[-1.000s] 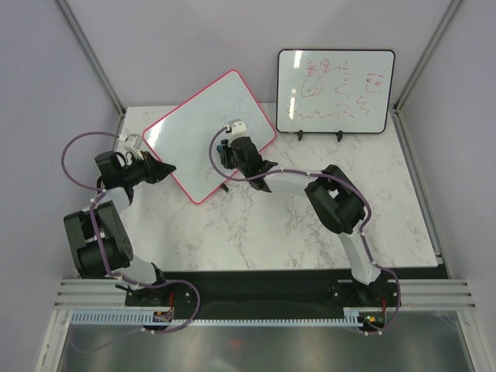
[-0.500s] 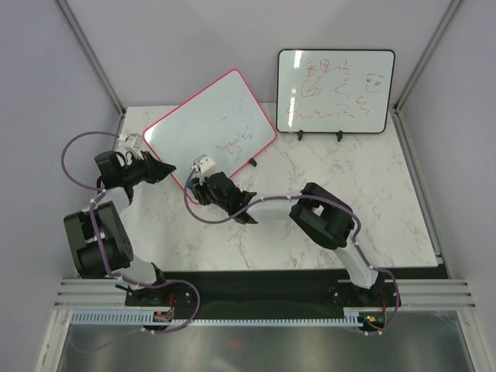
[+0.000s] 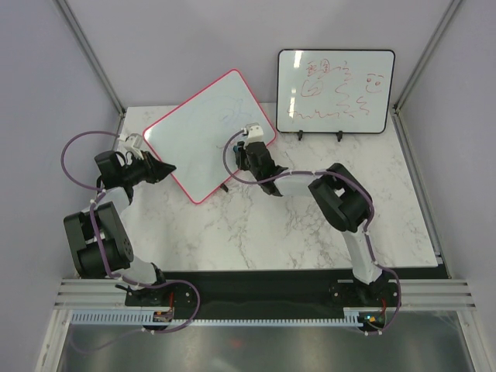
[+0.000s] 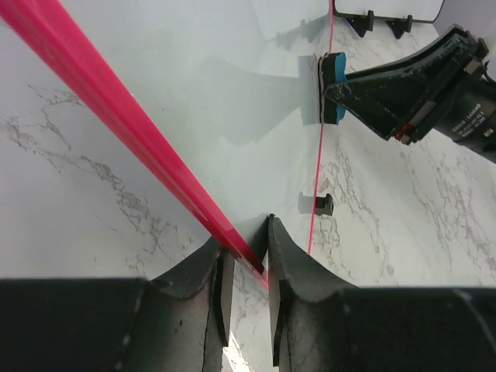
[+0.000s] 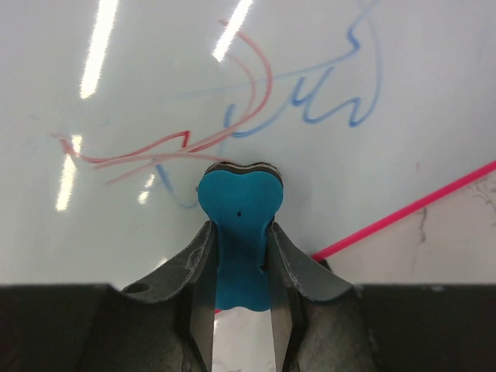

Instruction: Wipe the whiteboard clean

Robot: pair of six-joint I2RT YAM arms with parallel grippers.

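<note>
On one table (image 3: 349, 209): one pink-framed whiteboard (image 3: 198, 139), one black-framed whiteboard (image 3: 335, 91), one eraser (image 5: 236, 205).

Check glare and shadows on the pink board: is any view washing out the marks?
Right wrist: light streaks reflect off the whiteboard, one touching the red scribble at left; marks are readable. Left wrist: no hard glare; the eraser throws a soft shadow on the board. Top external: even light, marks faint.
</note>
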